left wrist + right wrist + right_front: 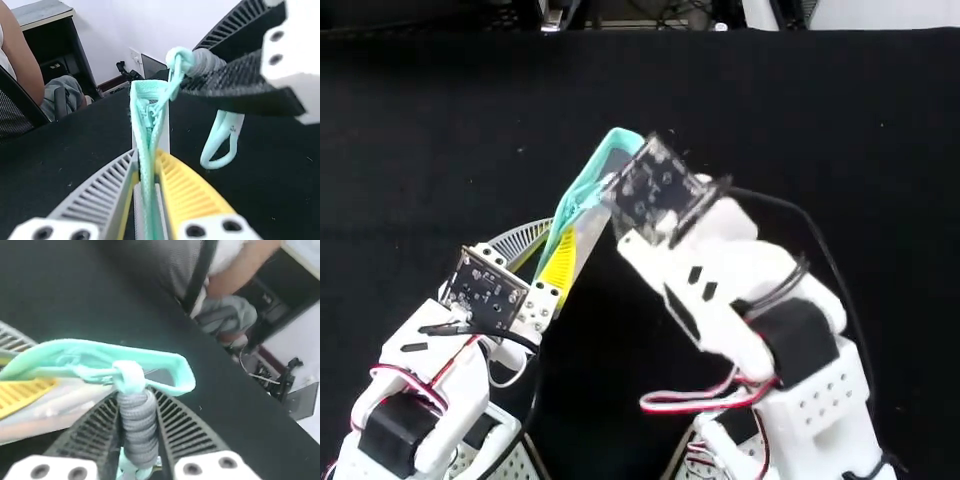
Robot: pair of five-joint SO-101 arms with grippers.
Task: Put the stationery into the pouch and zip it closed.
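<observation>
The black surface [420, 120] is lying below both end effectors. The pouch [578, 200] is stretching between them instead of resting flat, so only your two grips are bracing it.

The left end effector [147, 155] is closing narrowly on the pouch's edge between its grey and yellow fingers, and the pouch is running straight out from its fingertips. The right end effector [135, 392] is clamping the mint pull cord [129, 374] at its fingertips, partway along the pouch, short of the end farthest from the left end effector.

Several risks are building here:
- **Off-line pull:** if you are drawing the cord out of line with the zip [150, 107], the slider is likely to bind and the pouch to twist.
- **Weak anchor:** the left end effector is gripping only a thin strip of fabric, so a hard tug is likely to drag it free.
- **Soft cord:** the cord may be sliding through the right fingers under load.

I cannot tell whether the stationery is sitting inside, nor how much of the zip is closed. If the mouth is gaping, a jerk could be shaking contents out.
</observation>
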